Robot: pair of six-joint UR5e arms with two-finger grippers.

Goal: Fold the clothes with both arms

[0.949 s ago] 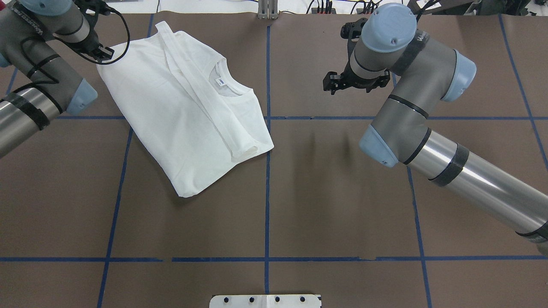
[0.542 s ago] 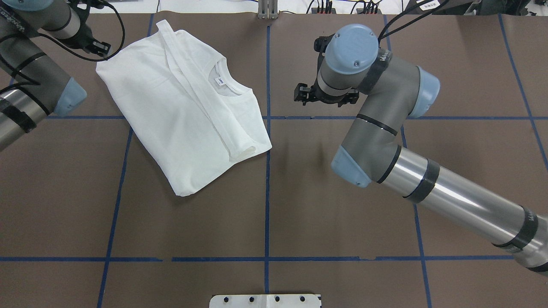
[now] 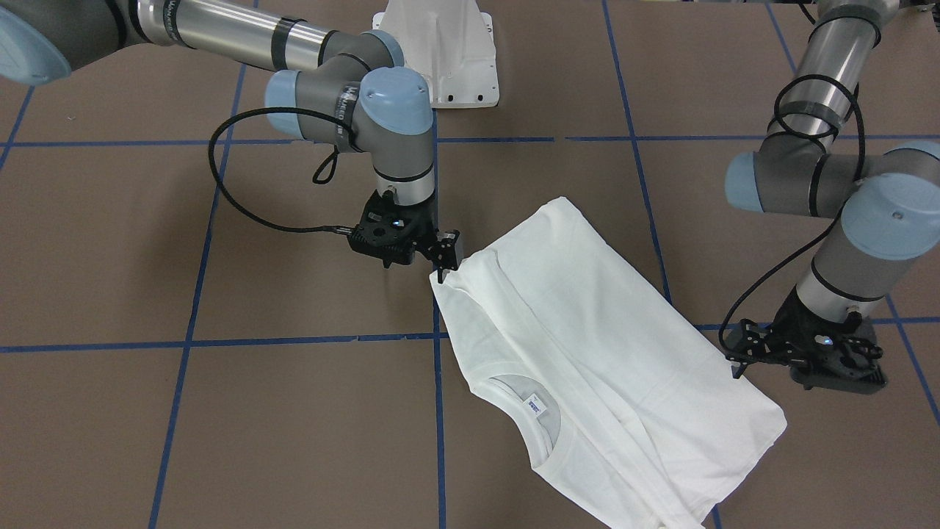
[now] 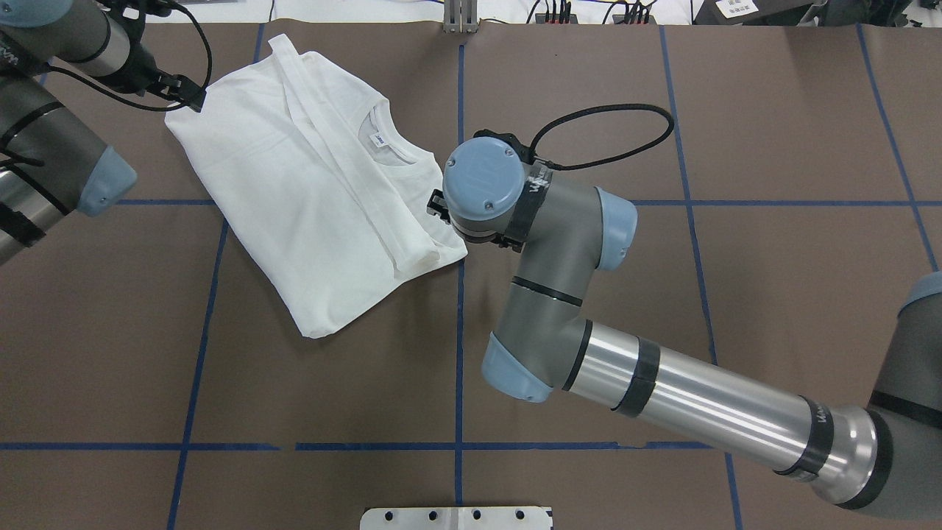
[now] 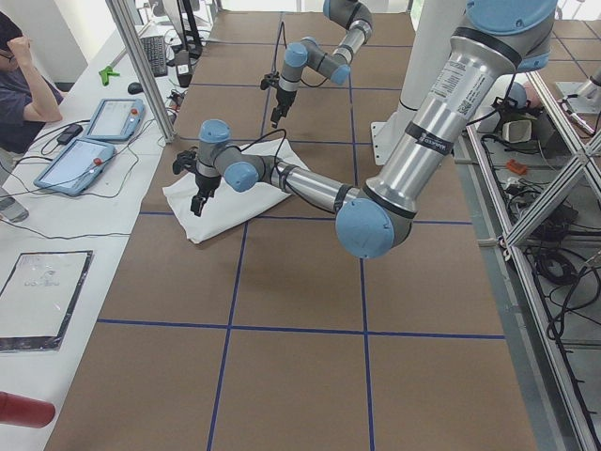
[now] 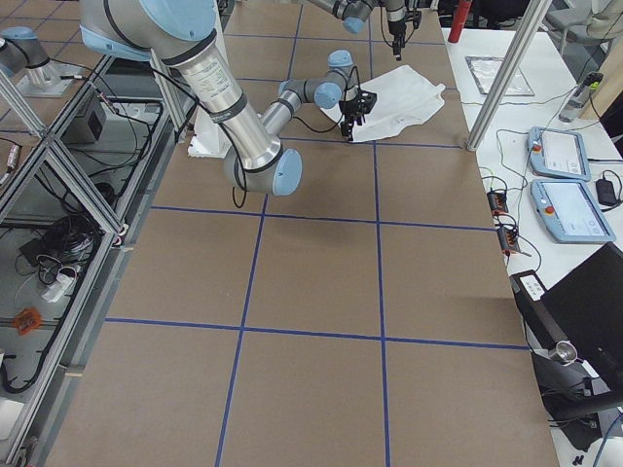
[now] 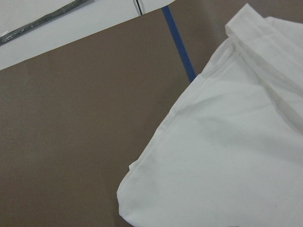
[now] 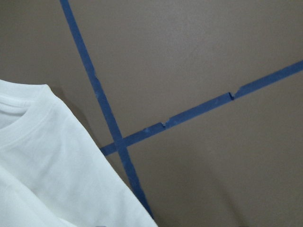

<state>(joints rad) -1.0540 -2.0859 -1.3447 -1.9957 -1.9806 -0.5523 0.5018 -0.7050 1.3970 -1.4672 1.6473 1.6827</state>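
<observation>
Nearest the robot, the white pedestal base (image 4: 456, 517) sits at the table's (image 4: 331, 397) near edge, cut off by the frame. Beyond it, the right gripper (image 3: 443, 264) hangs at the shoulder-end corner of the white long-sleeved T-shirt (image 4: 294, 221), close to the table's middle. The overhead view hides its fingers under the wrist, but the front view shows the jaws parted, not yet pinching any cloth.

The shirt lies flat toward the table's far left corner. A sleeve (image 4: 331, 154) is folded in over the body, with the collar (image 4: 401, 153) and neck label (image 4: 377, 139) facing up; no printed text shows.

Farthest off, the left gripper (image 4: 193, 97) stands just beside the shirt's opposite-end corner, near the far edge. It is open too, and its wrist camera shows cloth and bare table but no fingers.

The step in hand looks like taking a corner for a crosswise fold. Next, the right gripper would need to close on its corner.
</observation>
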